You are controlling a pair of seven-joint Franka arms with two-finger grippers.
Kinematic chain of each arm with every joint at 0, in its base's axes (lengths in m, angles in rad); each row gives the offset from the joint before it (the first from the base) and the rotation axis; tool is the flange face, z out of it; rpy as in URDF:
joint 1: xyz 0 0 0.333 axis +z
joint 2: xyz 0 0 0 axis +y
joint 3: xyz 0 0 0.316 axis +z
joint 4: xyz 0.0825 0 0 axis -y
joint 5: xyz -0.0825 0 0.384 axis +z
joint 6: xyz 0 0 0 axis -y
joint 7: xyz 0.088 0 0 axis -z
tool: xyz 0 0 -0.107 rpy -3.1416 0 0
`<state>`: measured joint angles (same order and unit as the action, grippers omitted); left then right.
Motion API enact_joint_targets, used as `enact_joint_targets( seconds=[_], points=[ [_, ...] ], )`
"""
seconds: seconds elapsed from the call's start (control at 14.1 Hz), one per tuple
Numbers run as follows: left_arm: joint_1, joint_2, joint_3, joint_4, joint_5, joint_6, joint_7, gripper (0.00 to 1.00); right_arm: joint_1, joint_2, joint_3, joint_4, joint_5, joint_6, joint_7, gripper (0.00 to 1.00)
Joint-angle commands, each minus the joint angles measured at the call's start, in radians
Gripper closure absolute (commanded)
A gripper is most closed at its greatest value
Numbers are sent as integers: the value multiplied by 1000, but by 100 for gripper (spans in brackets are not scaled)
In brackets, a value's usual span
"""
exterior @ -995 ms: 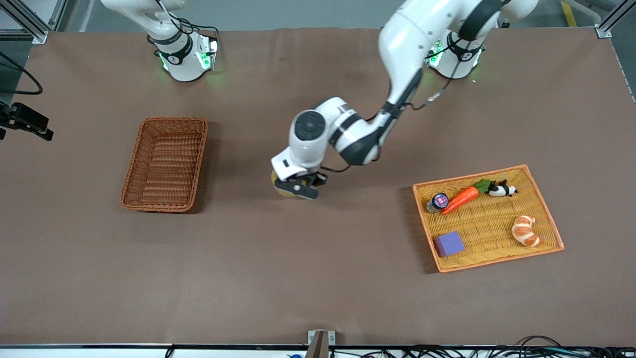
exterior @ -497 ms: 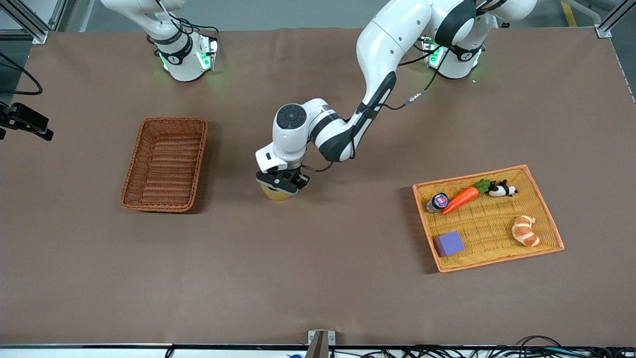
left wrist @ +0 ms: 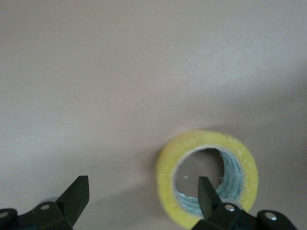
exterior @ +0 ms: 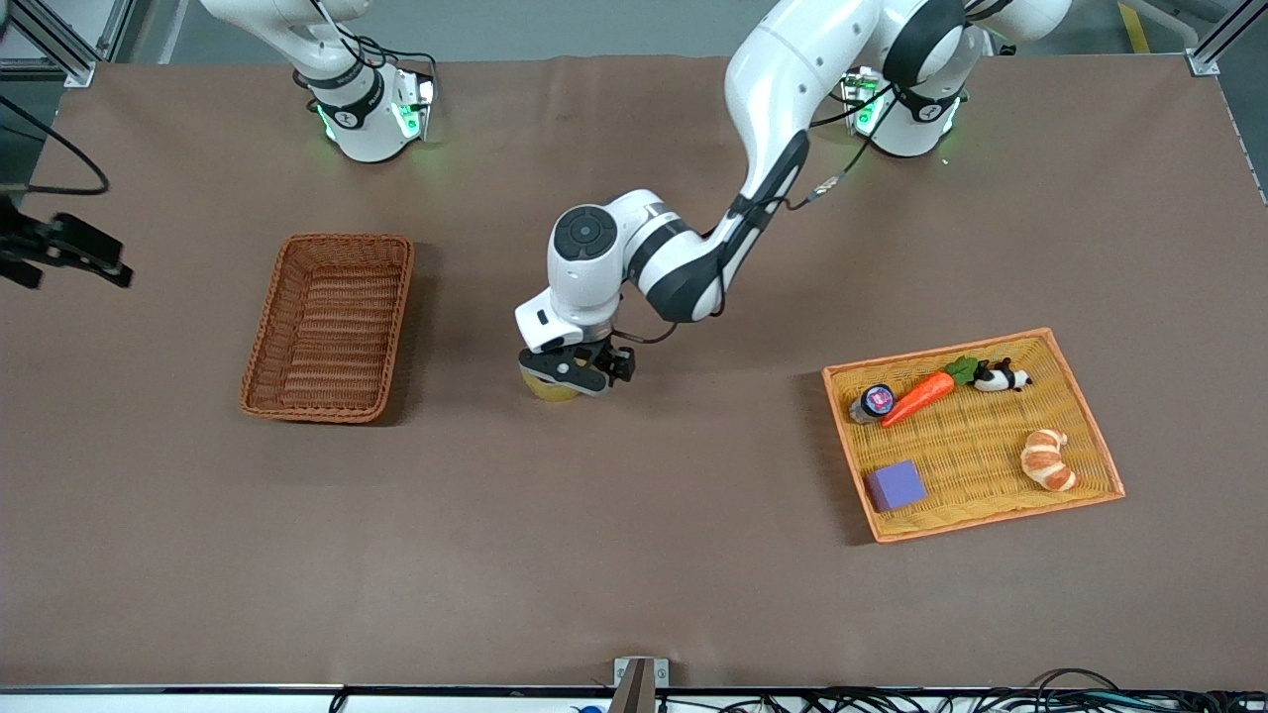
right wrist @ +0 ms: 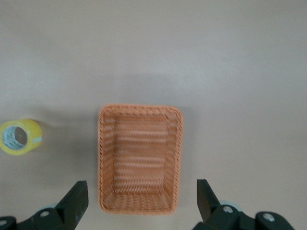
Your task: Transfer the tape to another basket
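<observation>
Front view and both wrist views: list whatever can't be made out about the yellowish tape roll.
- Front view: the left end effector covers most of the translucent yellowish packing tape roll.
- Left wrist view: the roll's lower rim is cut off by the edge.
- Right wrist view: core print too small.

This was a robotics lab. Two white Franka arms stood bolted at the top of the frame, green lights glowing at their bases, over a counter (exterior: 634,555) draped in plain brown cloth. Aluminium frame posts (exterior: 59,40) showed in the upper corners, and loose cables (exterior: 892,701) ran along the bottom edge.
</observation>
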<state>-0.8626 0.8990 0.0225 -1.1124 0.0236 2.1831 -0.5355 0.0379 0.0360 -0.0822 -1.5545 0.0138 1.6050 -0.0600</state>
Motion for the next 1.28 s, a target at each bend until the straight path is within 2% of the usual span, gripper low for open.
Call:
enact_joint_targets(
  seconds=[0.0, 0.21, 0.28, 0.43, 0.57, 0.71, 0.85, 0.99, 1.21],
  points=[
    [66, -151, 8, -53, 19, -125, 3, 0, 10, -5, 82, -166, 18, 143, 96, 0],
    [170, -277, 5, -57, 15, -263, 5, 0, 16, -4, 197, -341, 18, 355, 259, 0],
    [206, -317, 5, -57, 18, -317, 12, 0, 20, 8, 256, -387, 15, 424, 347, 0],
    [282, -382, 4, -57, 15, -347, 26, 0, 25, 77, 378, -407, -18, 493, 519, 0],
    [385, -443, -4, -60, 6, -351, 75, 0, 34, 143, 447, -407, -64, 551, 624, 0],
    [460, -504, -7, -73, 4, -397, 200, 0, 75, 221, 470, -400, -92, 610, 704, 0],
    [531, -578, -9, -102, -25, -443, 296, 0, 150, 318, 472, -391, -220, 688, 849, 0],
    [585, -679, -10, -189, -44, -454, 331, 0, 178, 413, 473, -377, -355, 745, 977, 0],
    [658, -857, -9, -373, -51, -454, 446, 0, 198, 493, 479, -371, -423, 780, 996, 0]
  ],
)
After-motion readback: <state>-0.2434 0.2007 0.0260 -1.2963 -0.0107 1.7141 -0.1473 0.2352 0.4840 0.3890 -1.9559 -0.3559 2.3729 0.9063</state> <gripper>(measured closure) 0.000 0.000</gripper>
